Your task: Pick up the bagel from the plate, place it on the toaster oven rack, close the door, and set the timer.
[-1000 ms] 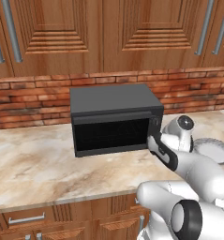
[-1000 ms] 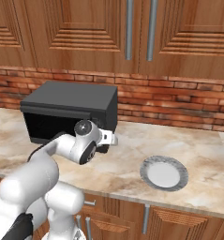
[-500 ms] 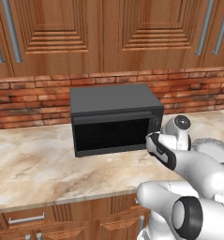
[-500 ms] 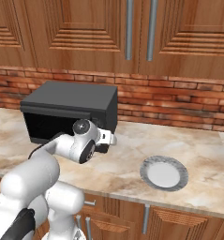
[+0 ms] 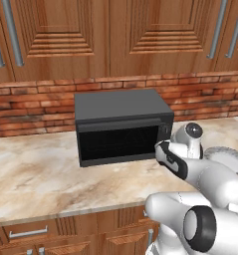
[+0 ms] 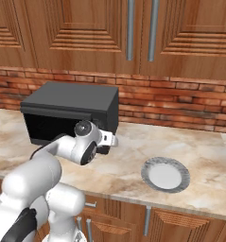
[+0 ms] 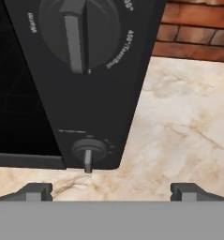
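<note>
Timer knob point(image 7: 88, 151), a small stiff dial with a thin raised rib, is sitting low on the oven's point(image 5: 121, 127) black control panel, below a larger dial point(image 7: 79, 30). Gripper point(image 7: 111, 191) is hovering just before it, fingers spread wide and holding nothing. Pinching the rib squarely is probably best; smooth plastic may slip. Plate point(image 6: 165, 174) is lying bare on the counter point(image 6: 133, 160); door point(image 5: 118, 143) is appearing closed.

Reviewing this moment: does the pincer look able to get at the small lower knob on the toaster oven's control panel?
Probably yes. In the hand view the small lower knob sits straight ahead of the open pincer, with bare marble counter below and nothing between them. The larger dial is higher up the panel.
</note>
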Tool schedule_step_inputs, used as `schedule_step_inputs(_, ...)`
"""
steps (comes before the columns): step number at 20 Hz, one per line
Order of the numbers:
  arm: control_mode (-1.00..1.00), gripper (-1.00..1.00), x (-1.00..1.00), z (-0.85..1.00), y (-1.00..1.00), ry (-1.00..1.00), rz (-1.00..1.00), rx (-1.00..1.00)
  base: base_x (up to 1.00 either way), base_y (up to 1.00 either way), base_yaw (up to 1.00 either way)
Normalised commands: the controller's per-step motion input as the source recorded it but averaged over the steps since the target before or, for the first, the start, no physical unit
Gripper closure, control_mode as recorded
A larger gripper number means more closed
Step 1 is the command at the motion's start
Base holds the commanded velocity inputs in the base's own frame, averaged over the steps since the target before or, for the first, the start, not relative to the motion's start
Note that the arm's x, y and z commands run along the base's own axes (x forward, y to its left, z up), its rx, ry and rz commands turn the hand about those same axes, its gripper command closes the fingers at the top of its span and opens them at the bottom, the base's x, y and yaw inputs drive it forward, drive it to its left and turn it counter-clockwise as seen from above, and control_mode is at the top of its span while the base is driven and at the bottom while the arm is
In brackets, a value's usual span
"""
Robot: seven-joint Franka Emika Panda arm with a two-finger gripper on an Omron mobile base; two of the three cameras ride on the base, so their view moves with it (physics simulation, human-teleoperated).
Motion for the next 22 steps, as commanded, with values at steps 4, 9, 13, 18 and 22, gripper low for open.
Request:
schedule_step_inputs(4,-1.0,-1.0,0.0,-0.24,0.0,0.0,0.0,0.07,0.0,0.0,0.0)
schedule_step_inputs(9,-1.0,-1.0,0.0,-0.18,0.0,0.0,0.0,0.1,0.0,0.0,0.0)
schedule_step_inputs(13,-1.0,-1.0,0.02,-0.12,0.0,0.0,0.0,0.08,0.0,0.0,0.0)
schedule_step_inputs(18,-1.0,-1.0,0.04,-0.08,0.06,0.0,0.0,0.04,0.0,0.0,0.0)
schedule_step_inputs(22,-1.0,-1.0,0.16,-0.02,0.0,0.0,0.0,0.0,0.0,0.0,0.0)
